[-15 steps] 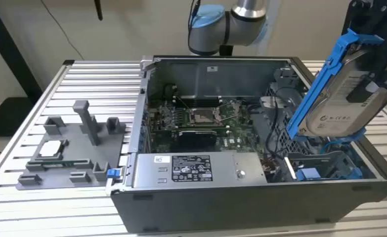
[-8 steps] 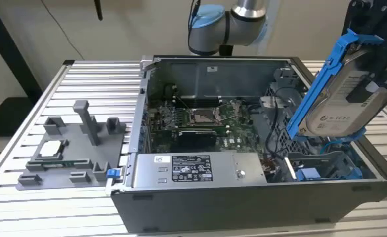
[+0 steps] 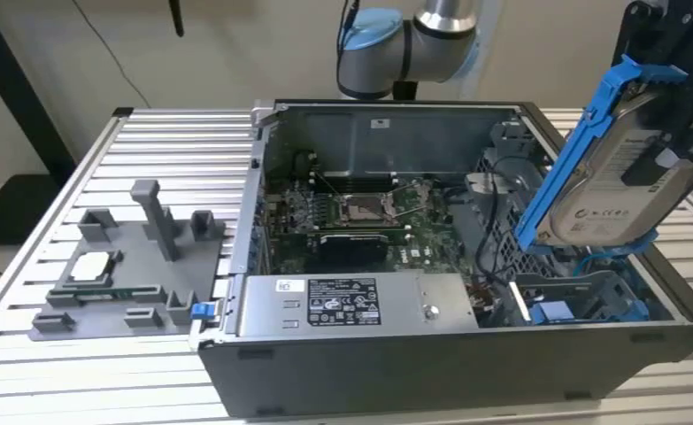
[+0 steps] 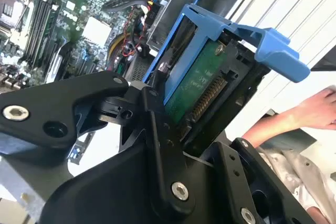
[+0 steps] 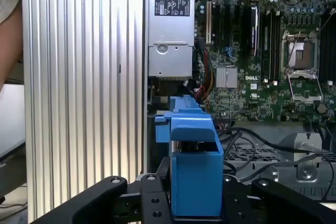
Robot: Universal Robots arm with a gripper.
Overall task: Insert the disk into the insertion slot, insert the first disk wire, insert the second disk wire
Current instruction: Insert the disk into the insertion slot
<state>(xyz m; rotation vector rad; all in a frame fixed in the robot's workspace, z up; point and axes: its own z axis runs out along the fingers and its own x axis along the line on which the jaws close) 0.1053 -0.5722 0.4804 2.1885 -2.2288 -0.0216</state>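
Disk (image 3: 620, 173) clenched in jaws, 3 o'clock in exterior view; white label (image 3: 600, 215) seen there, green board (image 4: 197, 85) in second wrist view.

One disk (image 3: 606, 208), one open PC case (image 3: 441, 376) w/ one power-supply box (image 3: 346, 305) and one CPU socket (image 3: 362, 209) are pictured. One grey fixture (image 3: 134, 276) is counted on one slatted table (image 3: 74, 381); one person's hand (image 4: 315, 111) is seen.
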